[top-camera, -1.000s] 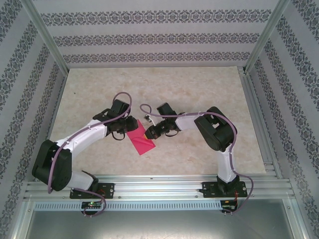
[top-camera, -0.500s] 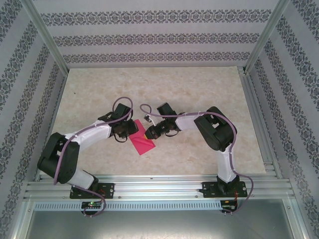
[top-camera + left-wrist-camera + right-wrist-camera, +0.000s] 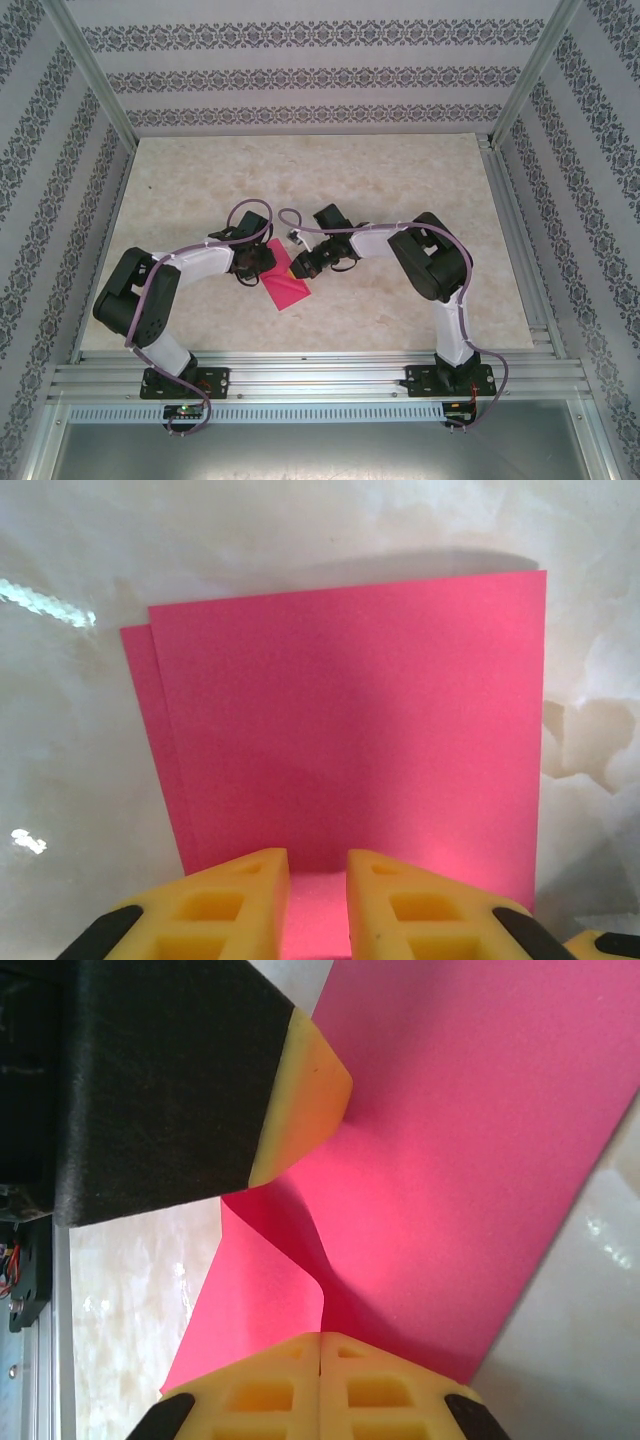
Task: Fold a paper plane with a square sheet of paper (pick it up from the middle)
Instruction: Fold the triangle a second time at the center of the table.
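The square sheet of paper lies magenta-red on the table between my two grippers, folded over on itself. In the left wrist view the paper shows two layers, the lower one sticking out along the left edge. My left gripper stands at its left edge, jaws a narrow gap apart, pink visible between them. In the right wrist view a raised flap of the paper curls into my right gripper, which is shut on it. The left gripper's yellow pad presses on the paper opposite.
The marble-patterned table is bounded by patterned walls at the back and sides. An aluminium rail with both arm bases runs along the near edge. Both forearms meet over the table's middle, with cables looping above them.
The left arm's elbow has swung up and away from the near rail, and its gripper has edged slightly toward the paper. The right arm and the paper stay put.
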